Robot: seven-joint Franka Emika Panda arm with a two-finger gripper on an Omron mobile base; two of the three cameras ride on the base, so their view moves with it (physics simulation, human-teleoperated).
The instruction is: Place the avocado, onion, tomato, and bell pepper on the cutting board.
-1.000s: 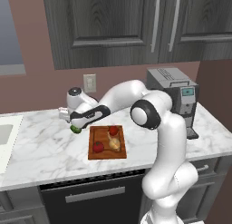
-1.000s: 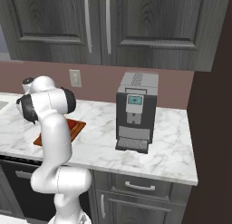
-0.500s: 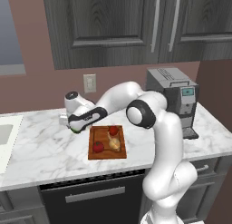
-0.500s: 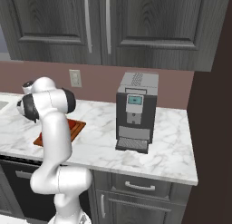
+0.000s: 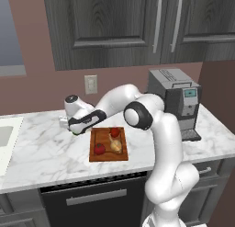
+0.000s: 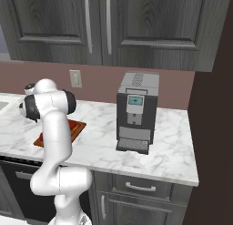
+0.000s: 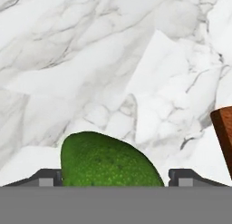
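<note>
White marble counter (image 5: 41,148) under dark cabinets (image 5: 105,28); jaws straddle avocado (image 7: 108,162), grip state unclear.

The marble counter (image 5: 41,152) lies bare at nine o'clock of the cutting board (image 5: 108,155), an open lane toward the sink edge (image 5: 5,138). On the board, two red items (image 5: 99,148) and the onion (image 5: 116,146) take up the right side and near left; its far left looks free. The avocado (image 7: 108,163) sits between the gripper's (image 7: 115,177) fingertips (image 7: 47,177), possibly touching them, with the board's corner at three o'clock in the hand view. The coffee machine (image 5: 176,102) blocks the counter at three o'clock, and the cabinets (image 5: 124,26) hang overhead.
</note>
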